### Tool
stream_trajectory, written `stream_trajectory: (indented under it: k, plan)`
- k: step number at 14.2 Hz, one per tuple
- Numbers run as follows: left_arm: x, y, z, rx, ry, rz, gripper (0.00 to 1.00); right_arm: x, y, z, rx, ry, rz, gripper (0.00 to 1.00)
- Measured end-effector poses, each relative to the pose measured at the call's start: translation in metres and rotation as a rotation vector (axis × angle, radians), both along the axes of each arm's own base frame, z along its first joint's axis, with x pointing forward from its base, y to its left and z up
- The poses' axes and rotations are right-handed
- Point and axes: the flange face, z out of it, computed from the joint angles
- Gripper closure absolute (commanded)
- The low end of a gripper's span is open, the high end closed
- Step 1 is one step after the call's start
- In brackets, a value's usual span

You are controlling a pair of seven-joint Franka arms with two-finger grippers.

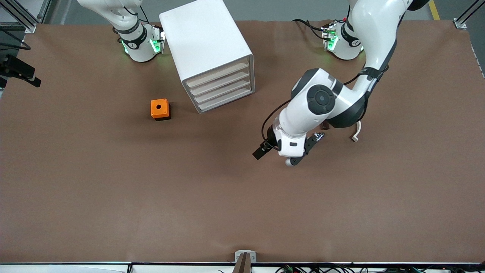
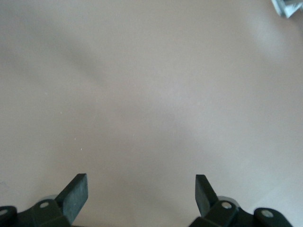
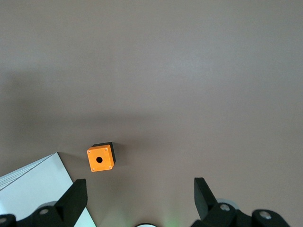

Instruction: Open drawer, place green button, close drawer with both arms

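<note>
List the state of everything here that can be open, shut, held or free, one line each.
Drawer cabinet: all four drawers shut.
Orange box: resting free on the table beside the cabinet, hole facing up.
Left claw: open, empty, over bare table.
Right claw: open, empty, up above the orange box and the cabinet.
Button: not visible in any view.

A brown counter [image 1: 113,197] carries a white drawer cabinet [image 1: 206,49] with four shut drawers, standing between the two arm bases and turned at an angle. An orange box with a hole in its top [image 1: 160,109] sits just beside the cabinet's front corner, toward the right arm's end. A small pale piece [image 1: 356,133] lies on the counter beside the left arm's elbow, too small to identify.
</note>
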Motion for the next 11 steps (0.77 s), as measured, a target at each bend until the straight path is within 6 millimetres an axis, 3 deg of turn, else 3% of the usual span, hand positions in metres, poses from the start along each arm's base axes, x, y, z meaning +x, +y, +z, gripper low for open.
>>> stream_trajectory:
  k: [3,8,11]
  plan:
    - [0.019,0.033,0.010,-0.003,-0.014,0.053,0.00,-0.007,0.000,-0.003,0.002,-0.011,-0.009,0.00]
    - [0.026,0.058,0.019,0.027,-0.006,0.005,0.00,-0.015,0.004,-0.002,0.005,-0.015,-0.032,0.00]
    - [0.016,0.100,0.052,0.110,0.052,-0.166,0.00,-0.015,0.002,-0.003,0.005,-0.014,-0.027,0.00]
